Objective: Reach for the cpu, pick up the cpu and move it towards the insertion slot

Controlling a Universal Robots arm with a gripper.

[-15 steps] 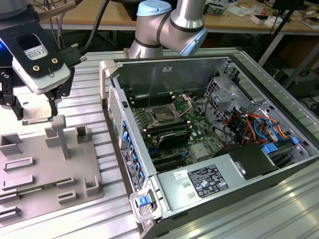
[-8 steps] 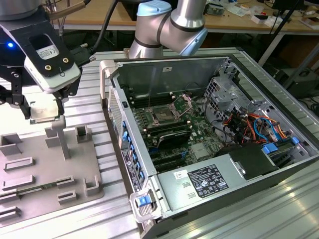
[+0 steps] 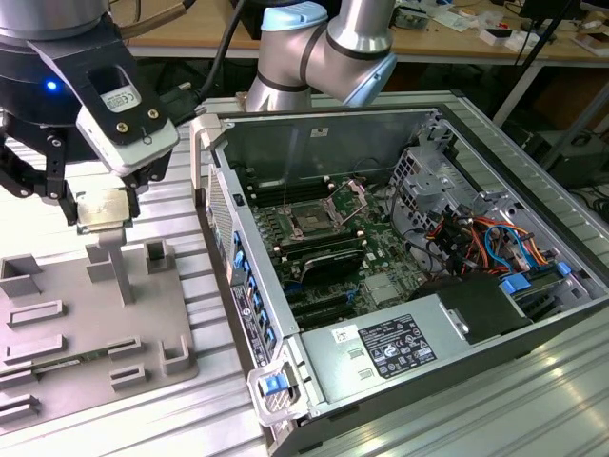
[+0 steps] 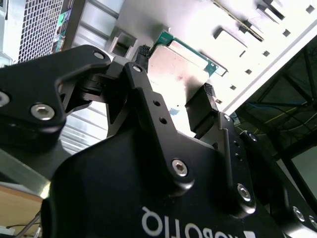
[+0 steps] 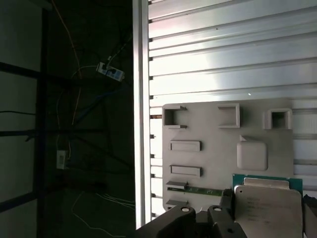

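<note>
To the exterior view's left of the computer case (image 3: 225,205), the gripper (image 3: 101,206) pinches the cpu (image 3: 103,209) by opposite edges, just above the grey fixture plate (image 3: 67,286) beside the case. The insertion slot (image 3: 314,221) lies inside it. The hold is slim (thin edges only), so a jolt could tilt the chip, and a low path could clip the case wall.
</note>
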